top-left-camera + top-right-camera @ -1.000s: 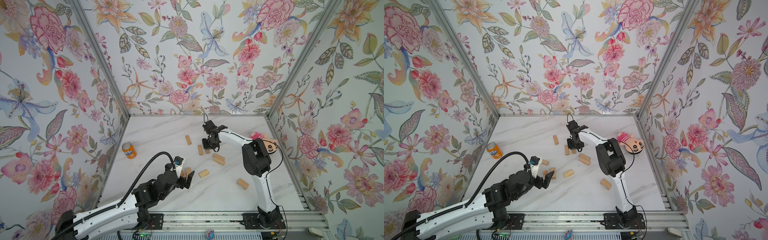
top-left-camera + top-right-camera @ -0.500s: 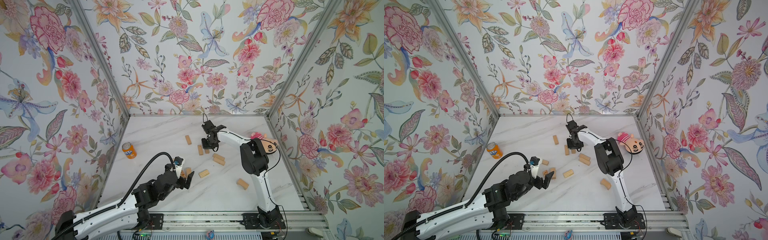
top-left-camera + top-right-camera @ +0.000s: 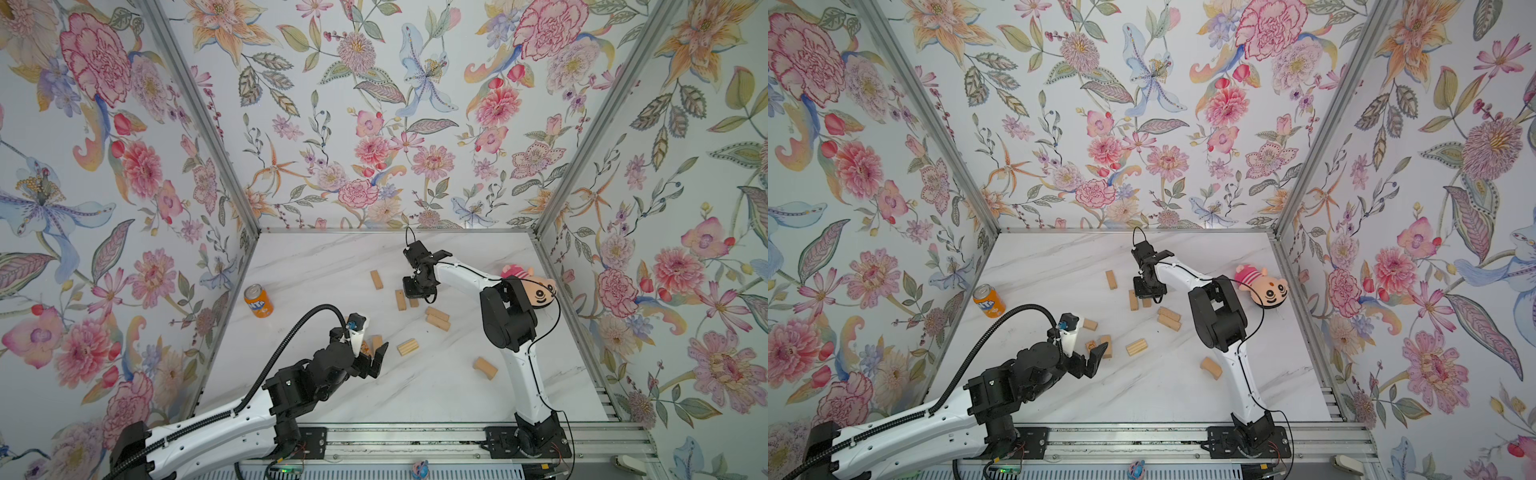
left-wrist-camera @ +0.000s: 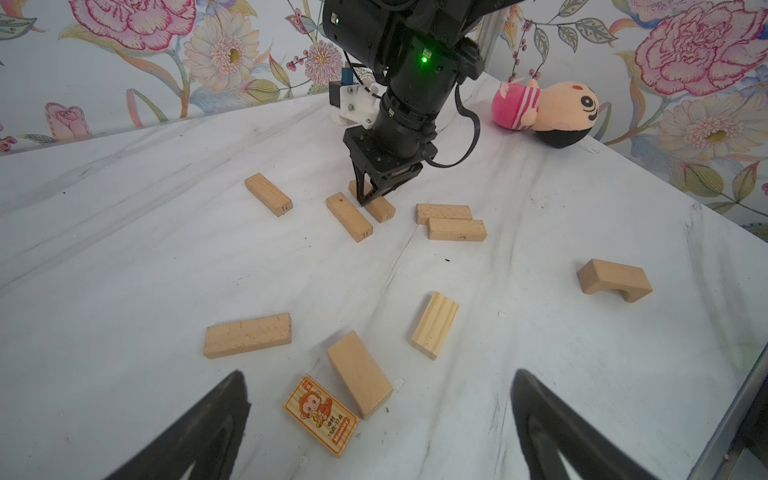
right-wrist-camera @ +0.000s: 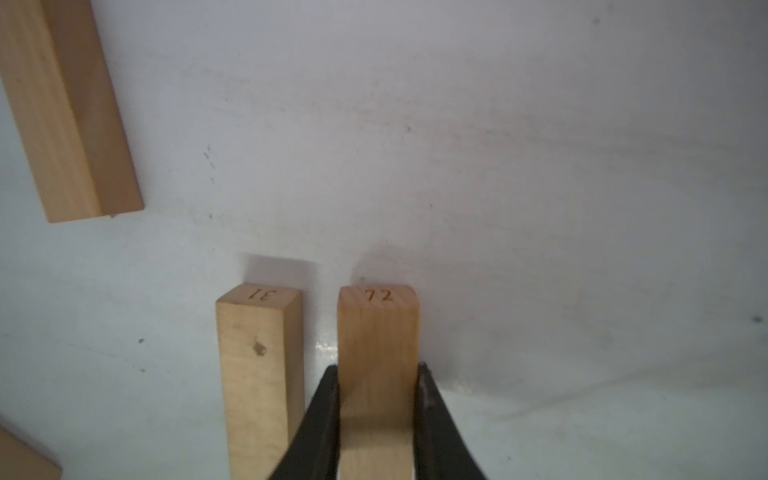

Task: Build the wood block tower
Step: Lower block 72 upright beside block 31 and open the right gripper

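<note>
On marble tabletop, right fingers clamp smooth rectangular wood block; left fingers spread wide near monkey-print block.

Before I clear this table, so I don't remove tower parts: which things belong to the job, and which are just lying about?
Belong to the job:
- block 72, clamped in the right gripper
- block 31, beside it
- monkey-print block
- ridged block
- arched block
- remaining plain blocks, lying flat, none stacked

Just lying about:
- orange soda can
- plush doll
</note>
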You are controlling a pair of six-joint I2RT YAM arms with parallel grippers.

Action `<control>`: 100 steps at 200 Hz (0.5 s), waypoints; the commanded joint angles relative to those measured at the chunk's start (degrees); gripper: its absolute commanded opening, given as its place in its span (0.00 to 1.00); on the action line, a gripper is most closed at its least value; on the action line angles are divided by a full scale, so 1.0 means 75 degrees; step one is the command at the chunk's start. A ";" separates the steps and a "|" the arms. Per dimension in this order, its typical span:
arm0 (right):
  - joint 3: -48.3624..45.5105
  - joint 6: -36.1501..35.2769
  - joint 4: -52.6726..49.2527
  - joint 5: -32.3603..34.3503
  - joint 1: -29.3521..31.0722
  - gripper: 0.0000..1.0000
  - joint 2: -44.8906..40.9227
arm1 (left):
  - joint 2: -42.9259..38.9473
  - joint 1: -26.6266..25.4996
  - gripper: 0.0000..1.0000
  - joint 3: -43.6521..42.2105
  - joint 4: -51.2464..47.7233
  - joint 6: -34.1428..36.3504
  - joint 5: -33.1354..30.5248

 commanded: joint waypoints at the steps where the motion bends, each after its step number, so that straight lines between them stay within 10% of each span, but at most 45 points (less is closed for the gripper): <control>1: 0.0023 0.0119 -0.0232 0.0068 0.0104 0.24 0.0248 | -0.0108 -0.0003 0.99 -0.0089 -0.0086 -0.0114 -0.0132; 100: -0.0253 0.0256 -0.0223 0.0313 0.0232 0.24 0.0136 | -0.0003 -0.0009 0.99 -0.0061 0.0070 -0.0121 0.0106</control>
